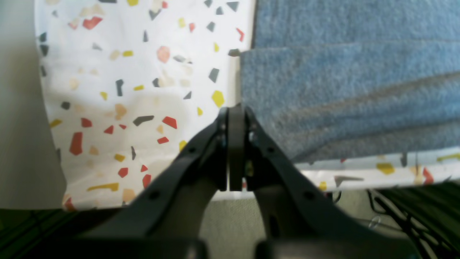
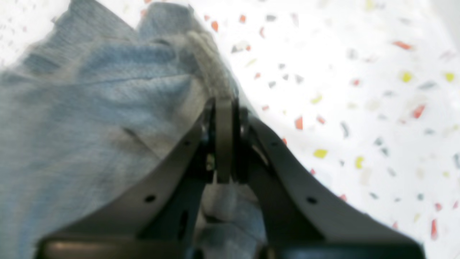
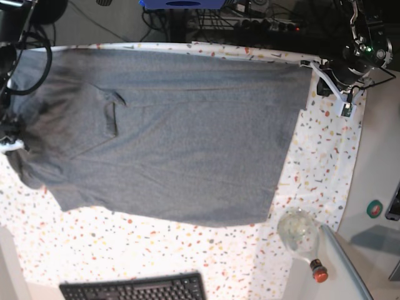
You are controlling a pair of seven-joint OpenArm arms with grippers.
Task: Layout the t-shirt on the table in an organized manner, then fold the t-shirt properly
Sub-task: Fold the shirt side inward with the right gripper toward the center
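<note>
Lying t-shirt [image 2: 90, 108] pinched in right pincer [image 2: 224, 104], beside closed left pincer [image 1: 236, 109].

t-shirt [image 3: 169, 137] across the table [image 3: 325, 162], keyboard [image 3: 134, 289] before it, bottle [image 3: 303, 240] right

You'll find nothing readable here: no lettering, brand or number on the t-shirt [image 3: 169, 131], the table [image 3: 125, 256], the keyboard [image 3: 134, 289] keys or the bottle [image 3: 301, 236].
</note>
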